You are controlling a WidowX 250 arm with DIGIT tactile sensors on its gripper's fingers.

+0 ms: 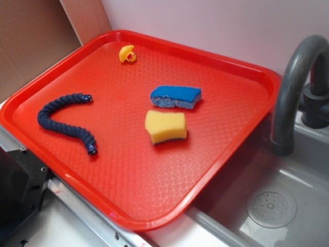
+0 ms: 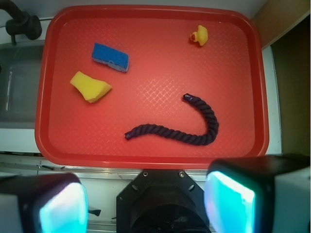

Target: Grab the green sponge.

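The green sponge (image 1: 165, 126) is a yellow foam block with waisted sides and a thin dark layer underneath; it lies near the middle of the red tray (image 1: 216, 154). In the wrist view the same sponge (image 2: 90, 86) lies at the tray's left side. My gripper (image 2: 146, 204) is high above and back from the tray's near rim, open, with nothing between its glowing pads (image 2: 228, 201). The gripper does not show in the exterior view.
A blue-topped sponge (image 1: 176, 96) lies just behind the yellow one. A dark blue rope (image 1: 67, 121) curves on the tray's left part and a small yellow duck (image 1: 127, 53) sits at the back. A grey faucet (image 1: 295, 87) and sink (image 1: 277, 206) are to the right.
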